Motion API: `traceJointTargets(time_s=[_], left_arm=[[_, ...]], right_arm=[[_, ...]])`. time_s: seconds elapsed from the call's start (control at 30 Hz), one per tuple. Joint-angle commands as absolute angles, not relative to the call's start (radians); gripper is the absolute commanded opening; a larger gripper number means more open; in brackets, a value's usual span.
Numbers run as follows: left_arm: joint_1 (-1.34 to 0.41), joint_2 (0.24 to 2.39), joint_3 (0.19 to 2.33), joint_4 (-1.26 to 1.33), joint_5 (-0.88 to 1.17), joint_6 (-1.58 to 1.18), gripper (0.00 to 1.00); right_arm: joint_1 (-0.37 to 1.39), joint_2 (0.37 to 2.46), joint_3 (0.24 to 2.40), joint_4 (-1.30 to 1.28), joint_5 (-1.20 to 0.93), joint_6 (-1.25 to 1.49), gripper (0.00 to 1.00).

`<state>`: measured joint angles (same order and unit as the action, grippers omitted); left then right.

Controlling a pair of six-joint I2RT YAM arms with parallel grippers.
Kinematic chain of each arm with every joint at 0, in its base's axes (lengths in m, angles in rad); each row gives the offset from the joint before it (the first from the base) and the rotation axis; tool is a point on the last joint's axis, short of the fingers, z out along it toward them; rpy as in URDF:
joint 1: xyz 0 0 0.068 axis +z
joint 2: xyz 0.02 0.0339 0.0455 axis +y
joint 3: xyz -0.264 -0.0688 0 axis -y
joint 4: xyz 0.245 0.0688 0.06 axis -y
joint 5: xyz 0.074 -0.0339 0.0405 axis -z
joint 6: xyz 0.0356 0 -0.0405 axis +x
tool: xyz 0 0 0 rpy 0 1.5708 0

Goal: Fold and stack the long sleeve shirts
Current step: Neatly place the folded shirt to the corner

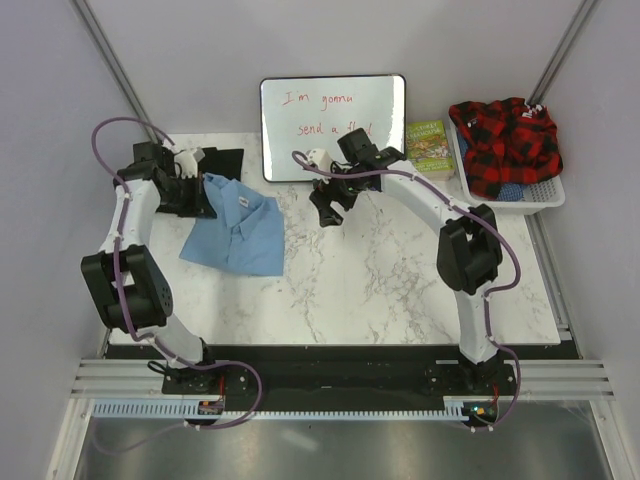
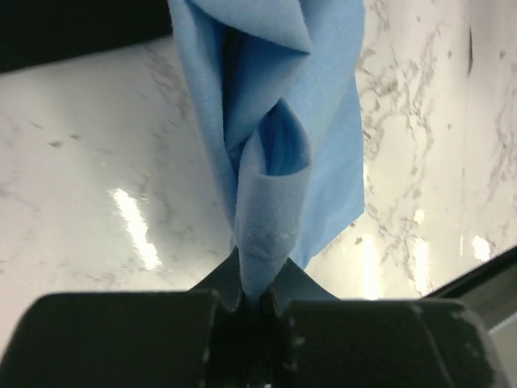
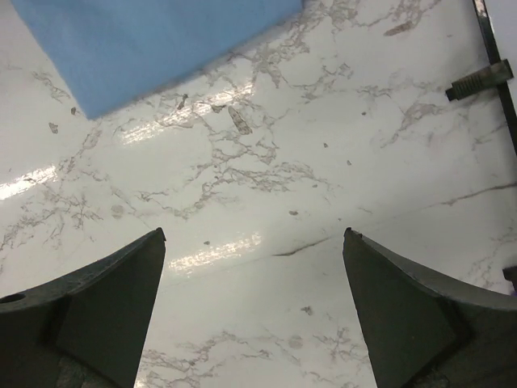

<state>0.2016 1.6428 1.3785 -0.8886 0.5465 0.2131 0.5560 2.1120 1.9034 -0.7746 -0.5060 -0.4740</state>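
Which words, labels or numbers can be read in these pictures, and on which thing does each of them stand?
"I'm gonna": red handwriting, upper line on the whiteboard.
"send a": lower line on the same board; the next word seems to start with "f", and the right arm hides the rest.
Green book beside the board: its cover has print, too small to read.
Both wrist views: no text.

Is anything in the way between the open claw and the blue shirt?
No, nothing visible. Only bare table lies between the right claw and the blue shirt. The left claw pinches a fold of it.
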Motion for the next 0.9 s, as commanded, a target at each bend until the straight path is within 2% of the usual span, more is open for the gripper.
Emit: traceJointTargets(time_s=[0.0,0.87], left_arm=[[0.238,1.704,1.531,-0.951,0.485,0.284,0.02],[0.210,2.077,2.118,-0.983,0.521,0.285,0.02]], right_arm=[[0.525,2.016,1.879,-0.758,-0.497,-0.459,0.98],[0.480,2.006,1.847,-0.798,-0.522,-0.472,0.98]])
